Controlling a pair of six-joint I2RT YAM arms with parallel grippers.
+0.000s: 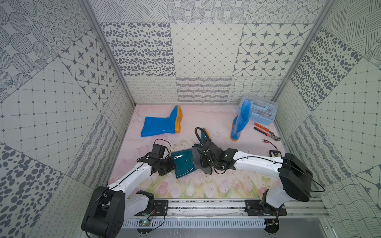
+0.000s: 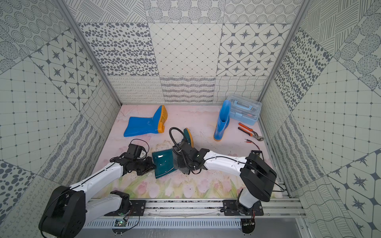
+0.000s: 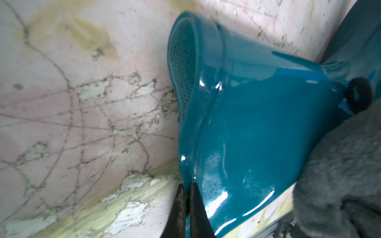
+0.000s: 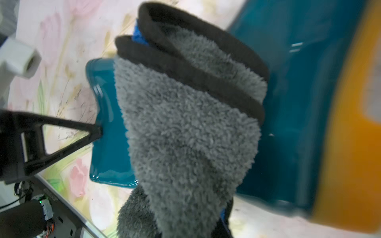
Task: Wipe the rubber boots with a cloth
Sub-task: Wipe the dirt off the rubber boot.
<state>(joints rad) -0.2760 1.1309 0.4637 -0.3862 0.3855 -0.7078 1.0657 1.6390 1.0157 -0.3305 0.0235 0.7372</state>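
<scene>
Teal boot (image 1: 183,162) lies on its side mid-desk (image 1: 206,185), pinned between both arms, with the cloth (image 4: 185,123) on its shaft.

The left end effector (image 3: 188,186) is pinched narrow on the rim of the shaft mouth. The right end effector (image 1: 202,161) grips the bunched cloth against the shaft, but the cloth covers its fingers, so their gap cannot be read. In both top views the right arm and the cloth hide the boot's ankle, leaving only the shaft and an orange-edged sole (image 1: 206,133) showing. In the right wrist view that sole is a blur, cut off at the edge. Well behind, one blue boot (image 1: 158,125) lies flat and another (image 1: 240,121) stands against the toolbox (image 1: 261,112), partly masking it.
</scene>
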